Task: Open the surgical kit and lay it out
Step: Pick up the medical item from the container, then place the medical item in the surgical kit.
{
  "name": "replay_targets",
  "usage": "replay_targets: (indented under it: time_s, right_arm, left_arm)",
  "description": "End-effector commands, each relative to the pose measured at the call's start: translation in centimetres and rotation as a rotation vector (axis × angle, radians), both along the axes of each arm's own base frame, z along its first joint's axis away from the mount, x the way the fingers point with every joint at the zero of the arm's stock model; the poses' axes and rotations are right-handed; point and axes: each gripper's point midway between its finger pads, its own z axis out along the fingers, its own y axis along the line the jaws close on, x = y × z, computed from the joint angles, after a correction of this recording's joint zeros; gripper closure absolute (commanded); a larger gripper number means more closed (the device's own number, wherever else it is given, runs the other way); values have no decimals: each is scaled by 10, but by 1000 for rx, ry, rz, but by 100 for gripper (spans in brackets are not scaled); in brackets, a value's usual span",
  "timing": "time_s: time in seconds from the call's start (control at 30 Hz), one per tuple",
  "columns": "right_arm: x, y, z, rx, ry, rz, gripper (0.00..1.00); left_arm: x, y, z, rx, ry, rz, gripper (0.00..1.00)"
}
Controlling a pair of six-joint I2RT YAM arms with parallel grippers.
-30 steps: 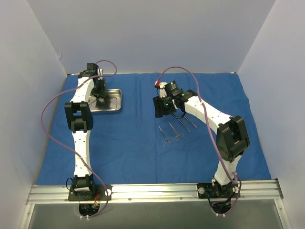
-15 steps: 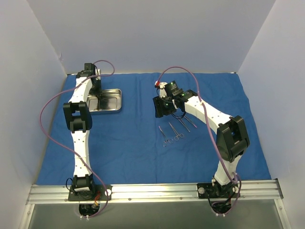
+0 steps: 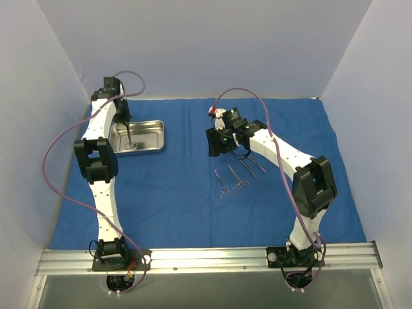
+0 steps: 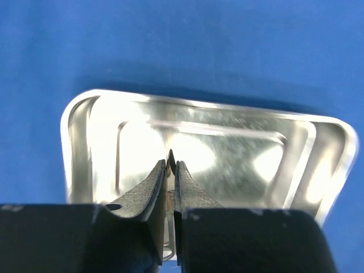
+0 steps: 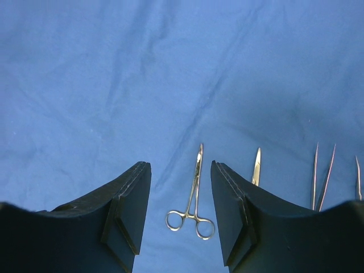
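Found left fingers [image 4: 161, 176] clenched on a slim silver instrument [image 3: 131, 144], hung over the steel tray [image 4: 79, 136] with its ring end low; could not tell whether it touched the tray floor. Logged right fingers [image 5: 133, 193] released, spread wide and grasping nothing, poised above a ring-handled clamp [image 5: 193, 196] flat on the blue cloth [image 3: 174, 193]. Counted further instruments [image 5: 257, 168] laid beside that clamp, near the cloth's middle. Placed the tray at far left on the cloth, well apart from them.
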Motion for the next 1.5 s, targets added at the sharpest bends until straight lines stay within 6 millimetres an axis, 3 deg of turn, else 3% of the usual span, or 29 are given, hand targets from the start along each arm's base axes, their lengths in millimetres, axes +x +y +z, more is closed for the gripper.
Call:
replay_targets:
  time_s: [0.0,0.13,0.2,0.23,0.33,0.43,0.47,0.5,0.6,0.63,0.7,0.87,1.07,1.3,1.47]
  right_arm:
    - [14,11,28,62,-63,3,53]
    - [22,31,43,141,-77,40,53]
    - [31,44,56,195,-101,61,53]
    - [31,57,61,244,-96,90,53]
    - [34,84,84,343,-117,132,52]
    - [26,118,96,429,-105,214,52]
    - [14,132,101,466,-83,252,52]
    - [11,141,109,488,-92,273,52]
    - [-6,163,115,529,-69,322,51]
    - [-9,169,119,555,-71,332,51]
    - [-19,177,123,597,-40,347,51]
    - [-38,185,130,651,-35,368,52]
    - [-44,184,141,673,-57,351,52]
    - [-19,168,140,598,-107,228,52]
    - [-9,153,151,579,-156,183,51]
  left_arm:
    - [2,-2,98,-42,-216,32,98]
    - [-12,-20,142,-140,-287,16,98]
    - [-23,-30,148,-192,-285,16,98]
    - [-30,-35,169,-214,-331,11,98]
    - [-54,-56,189,-307,-364,0,98]
    - [-80,-78,200,-361,-378,-2,98]
    - [-87,-85,202,-373,-380,-10,98]
    - [-103,-104,202,-389,-373,-41,98]
    - [-126,-128,212,-409,-389,-68,98]
    - [-133,-134,205,-410,-373,-72,98]
    - [-143,-140,211,-412,-388,-72,98]
    - [-160,-151,205,-417,-375,-86,98]
    - [-172,-162,205,-429,-379,-118,98]
    - [-178,-168,205,-420,-383,-144,98]
    - [-179,-167,206,-404,-392,-157,98]
